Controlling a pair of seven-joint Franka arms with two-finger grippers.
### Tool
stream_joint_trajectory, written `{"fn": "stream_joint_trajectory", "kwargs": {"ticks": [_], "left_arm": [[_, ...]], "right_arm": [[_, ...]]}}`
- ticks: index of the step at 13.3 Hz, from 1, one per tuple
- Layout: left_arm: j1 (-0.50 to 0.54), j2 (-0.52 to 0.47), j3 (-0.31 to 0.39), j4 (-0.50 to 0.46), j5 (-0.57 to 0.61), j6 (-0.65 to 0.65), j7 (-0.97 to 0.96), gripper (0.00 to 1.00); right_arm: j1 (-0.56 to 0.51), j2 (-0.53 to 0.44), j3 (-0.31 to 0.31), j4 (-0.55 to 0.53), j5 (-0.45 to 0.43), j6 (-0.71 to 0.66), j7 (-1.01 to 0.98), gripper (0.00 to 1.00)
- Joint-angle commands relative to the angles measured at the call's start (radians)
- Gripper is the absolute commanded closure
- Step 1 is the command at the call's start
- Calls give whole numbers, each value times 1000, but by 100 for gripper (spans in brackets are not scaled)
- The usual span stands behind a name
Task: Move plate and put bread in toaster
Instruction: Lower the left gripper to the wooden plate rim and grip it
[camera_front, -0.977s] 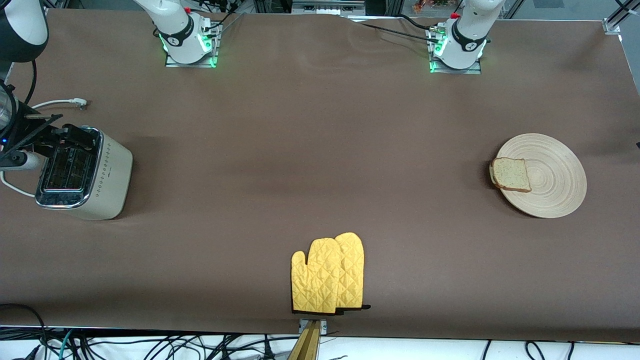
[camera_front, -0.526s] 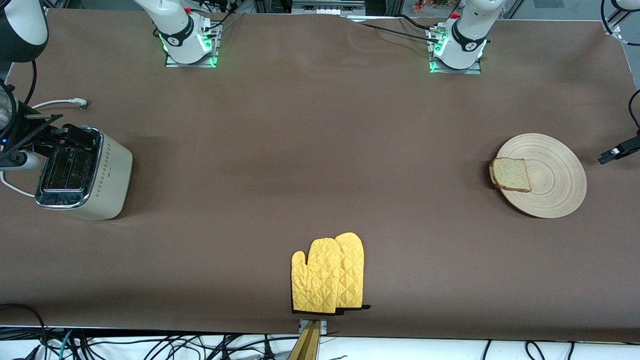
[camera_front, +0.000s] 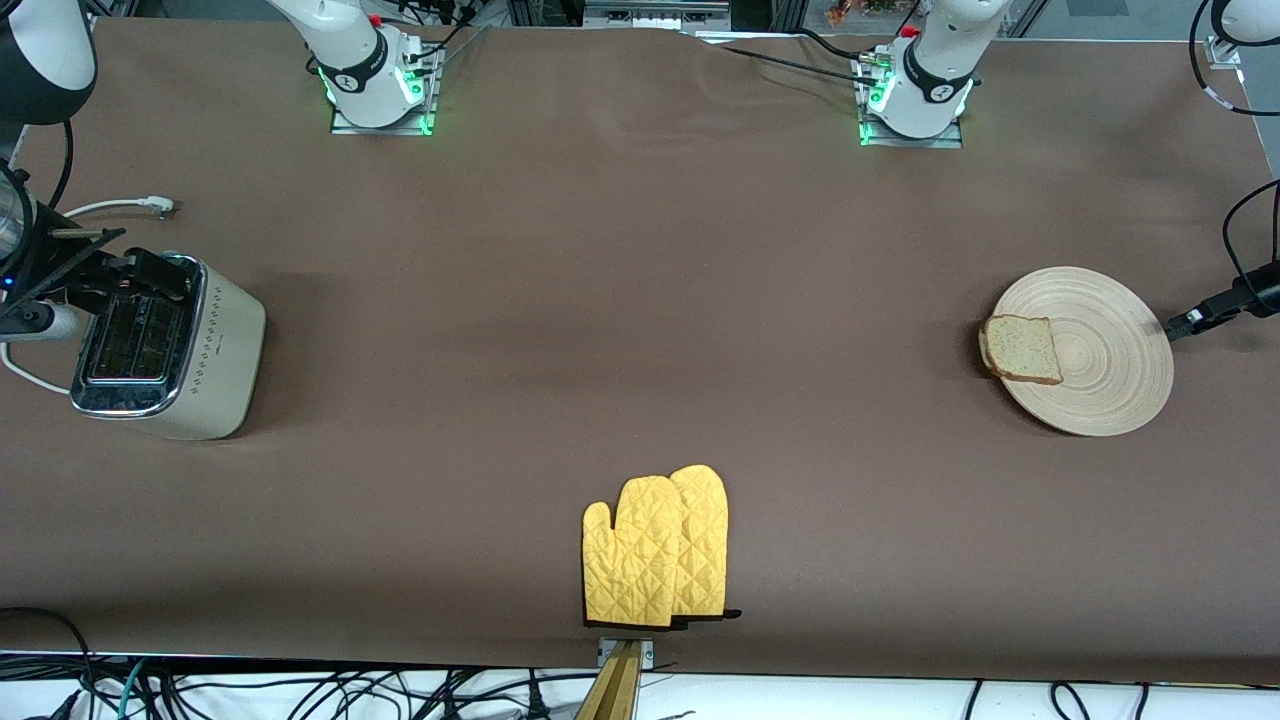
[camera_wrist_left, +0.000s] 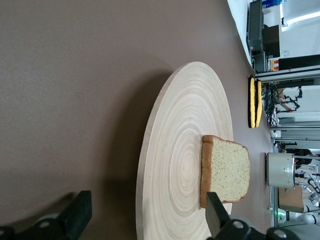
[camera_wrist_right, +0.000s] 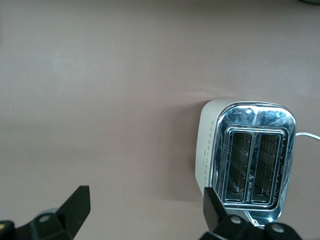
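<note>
So the toaster sits at my right arm's end of the table, standing upright with its chrome top up. Its long axis, and both slots, run from the robot bases' edge of the table toward the front camera. The dotted diamond side faces the middle of the table. It's cream-beige, boxy, with a white cord trailing off on the side toward the bases.

The plate is way over at my left arm's end, lying flat, pale wood with ring grain. The bread lies flat on it, a squarish speckled slice with brown crust, on the rim nearest the table's middle and poking slightly past the edge.

My left gripper is down low just beside the plate, on its rim away from the table's middle, fingers spread wide with nothing between them. My right gripper hangs over the toaster's end of the table, fingers also spread, empty.

The right wrist view looks straight down into both slots, which look empty. The left wrist view shows the slice's thickness and the plate's edge. The front view shows the whole layout, including the yellow oven mitts stacked near the front edge.
</note>
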Motion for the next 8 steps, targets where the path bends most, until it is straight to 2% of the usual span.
{"fn": "stream_joint_trajectory", "kwargs": {"ticks": [1,2,4,5,8], "left_arm": [[-27,26,6,26,-11,-7,46,22],[-34,26,7,24,-2,-7,51,51],[-34,25,7,23,0,-10,45,82],[-36,25,7,24,0,-10,43,93],[-36,26,7,24,0,-12,42,95]], "right_arm": [[-10,8,6,23,-9,-11,-10,0],[-10,8,6,23,-9,-11,-10,0],[-10,8,6,23,-9,-11,-10,0],[-10,13,6,23,-9,-11,-11,0],[-10,13,6,23,-8,-11,-10,0]]}}
